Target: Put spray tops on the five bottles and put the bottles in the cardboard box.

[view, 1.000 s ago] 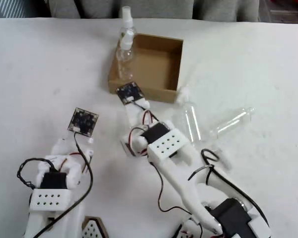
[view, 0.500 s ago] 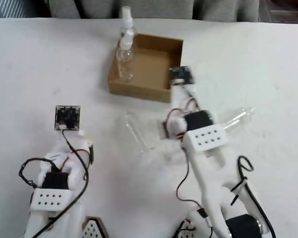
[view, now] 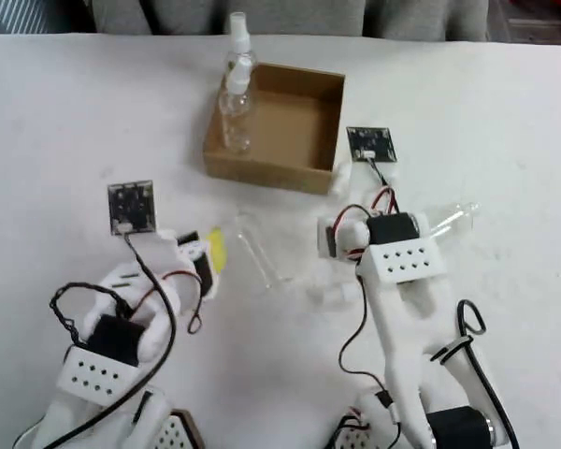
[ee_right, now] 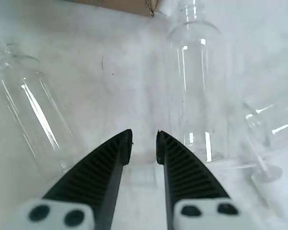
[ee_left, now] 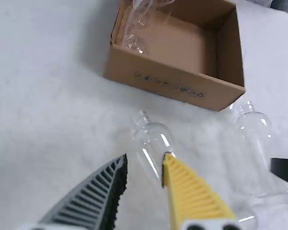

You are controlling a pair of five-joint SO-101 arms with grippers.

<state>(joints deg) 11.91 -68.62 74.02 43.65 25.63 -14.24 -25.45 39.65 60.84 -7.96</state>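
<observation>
Uncapped clear bottle [view: 262, 251] on its side at frame centre, just below cardboard box [view: 329, 98]. Left gripper [ee_left: 145, 163] open, jaws flanking its base. Right gripper [ee_right: 144, 139] barely parted, seemingly empty. Probably light, slick, squashable: best gripped mid-body, gently.

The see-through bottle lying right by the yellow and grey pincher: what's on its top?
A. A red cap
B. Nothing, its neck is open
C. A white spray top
B: in the left wrist view, the bottle lying on the table at the tips of the left gripper ends in a bare, open neck with no spray top on it.
</observation>
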